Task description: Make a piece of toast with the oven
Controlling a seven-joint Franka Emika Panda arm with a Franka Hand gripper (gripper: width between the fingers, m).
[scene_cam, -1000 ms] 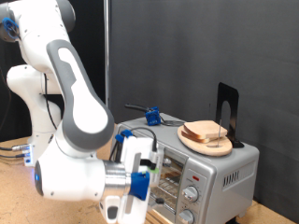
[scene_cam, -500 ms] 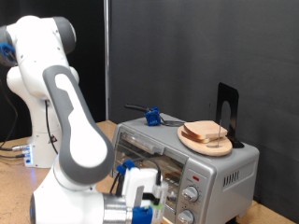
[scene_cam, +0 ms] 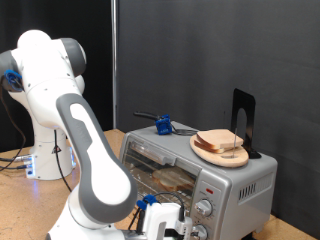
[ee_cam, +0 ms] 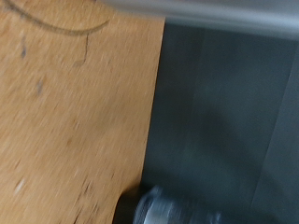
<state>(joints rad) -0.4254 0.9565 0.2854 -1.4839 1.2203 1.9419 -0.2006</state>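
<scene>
Silver boxy oven [scene_cam: 215, 170] | pale square toast [scene_cam: 222, 141] on round wooden board [scene_cam: 205, 152]

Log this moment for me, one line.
gripper: low before oven, fingers unseen | bread slices: on round board atop oven | oven door: closed | wrist view: blurred wood tabletop

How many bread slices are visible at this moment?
3. Two pieces of toast lie on the round wooden board on top of the oven; a third slice shows behind the oven's glass door. More may be hidden.
</scene>
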